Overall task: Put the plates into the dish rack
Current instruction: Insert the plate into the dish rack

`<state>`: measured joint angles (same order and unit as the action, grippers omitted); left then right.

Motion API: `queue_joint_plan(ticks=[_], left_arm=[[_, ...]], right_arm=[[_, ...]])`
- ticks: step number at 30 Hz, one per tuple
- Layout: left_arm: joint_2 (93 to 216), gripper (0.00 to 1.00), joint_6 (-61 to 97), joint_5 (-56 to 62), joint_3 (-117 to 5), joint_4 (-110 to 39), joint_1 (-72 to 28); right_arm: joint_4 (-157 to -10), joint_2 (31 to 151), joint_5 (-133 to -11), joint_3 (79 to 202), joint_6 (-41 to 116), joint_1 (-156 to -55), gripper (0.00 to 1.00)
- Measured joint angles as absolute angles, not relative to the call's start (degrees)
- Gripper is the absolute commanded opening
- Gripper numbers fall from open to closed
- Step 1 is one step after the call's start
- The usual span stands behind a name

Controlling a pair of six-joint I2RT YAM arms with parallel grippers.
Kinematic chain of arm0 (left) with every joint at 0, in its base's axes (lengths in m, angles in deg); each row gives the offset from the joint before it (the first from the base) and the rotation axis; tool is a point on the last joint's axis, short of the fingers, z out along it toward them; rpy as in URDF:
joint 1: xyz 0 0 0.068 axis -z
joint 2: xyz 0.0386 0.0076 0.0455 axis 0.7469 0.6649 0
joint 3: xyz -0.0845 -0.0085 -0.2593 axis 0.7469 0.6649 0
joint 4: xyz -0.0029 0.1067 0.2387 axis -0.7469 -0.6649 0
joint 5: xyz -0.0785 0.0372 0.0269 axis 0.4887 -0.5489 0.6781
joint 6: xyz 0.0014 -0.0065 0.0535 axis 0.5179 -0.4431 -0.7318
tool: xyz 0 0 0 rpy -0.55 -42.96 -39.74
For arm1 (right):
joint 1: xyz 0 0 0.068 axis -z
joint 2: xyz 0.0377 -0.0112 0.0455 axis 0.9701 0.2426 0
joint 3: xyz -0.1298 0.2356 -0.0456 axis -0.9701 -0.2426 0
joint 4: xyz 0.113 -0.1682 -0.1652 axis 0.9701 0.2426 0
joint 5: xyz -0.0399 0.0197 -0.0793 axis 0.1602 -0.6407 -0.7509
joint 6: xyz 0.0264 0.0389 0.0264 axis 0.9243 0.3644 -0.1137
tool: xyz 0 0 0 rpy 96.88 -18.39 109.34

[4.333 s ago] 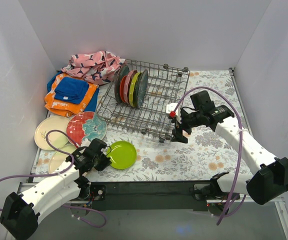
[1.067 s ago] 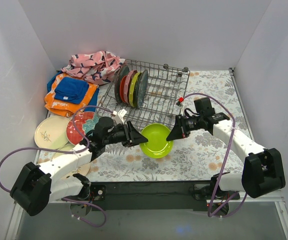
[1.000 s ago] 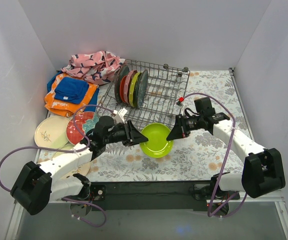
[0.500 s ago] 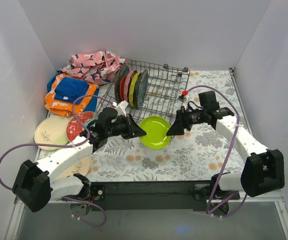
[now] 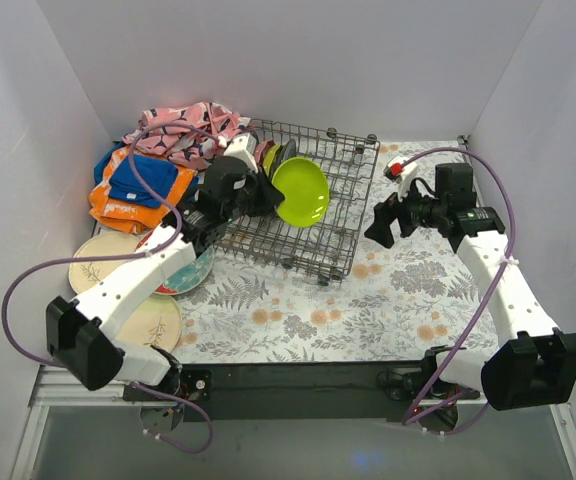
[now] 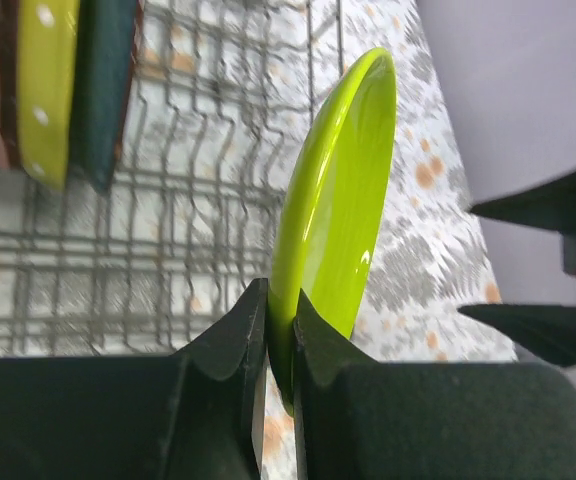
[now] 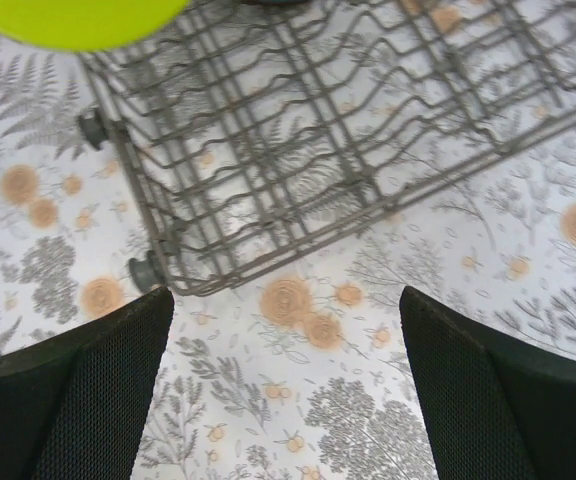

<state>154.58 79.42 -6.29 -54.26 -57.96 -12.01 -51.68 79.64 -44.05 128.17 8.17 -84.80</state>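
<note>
My left gripper (image 5: pixel 271 196) is shut on the rim of a lime green plate (image 5: pixel 301 190) and holds it on edge, tilted, above the dish rack (image 5: pixel 318 225). In the left wrist view the plate (image 6: pixel 338 200) stands edge-on between my fingers (image 6: pixel 280 335) over the rack's wires (image 6: pixel 198 250). Several plates (image 6: pixel 48 90) stand upright in the rack's left rows. My right gripper (image 5: pixel 381 227) is open and empty over the mat, right of the rack (image 7: pixel 298 150); the fingers (image 7: pixel 68 390) are far apart. A red plate with a teal flower (image 5: pixel 190 272) and cream plates (image 5: pixel 98 262) lie at the left.
Folded orange and blue cloths (image 5: pixel 138 188) and a pink patterned cloth (image 5: pixel 183 130) lie at the back left. Another cream plate (image 5: pixel 151 320) lies near the front left edge. White walls close the table at the back and sides.
My left gripper has carried the lime green plate from low over the mat up and back, over the rack. My right gripper has come off the plate's edge and moved back to the right.
</note>
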Motion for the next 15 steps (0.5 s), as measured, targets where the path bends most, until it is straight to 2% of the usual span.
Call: queue_joint_plan(ticks=[5, 15], left_arm=[[164.9, 0.0, 73.5, -14.1, -65.7, -59.6, -11.9], [180.4, 0.0, 61.0, -28.5, -81.0, -61.6, -6.4]], right_arm=[[-55.0, 79.0, -51.2, 126.5, 10.9, -82.8, 0.98], [-56.1, 79.4, -51.1, 122.9, 11.4, -80.9, 0.98]])
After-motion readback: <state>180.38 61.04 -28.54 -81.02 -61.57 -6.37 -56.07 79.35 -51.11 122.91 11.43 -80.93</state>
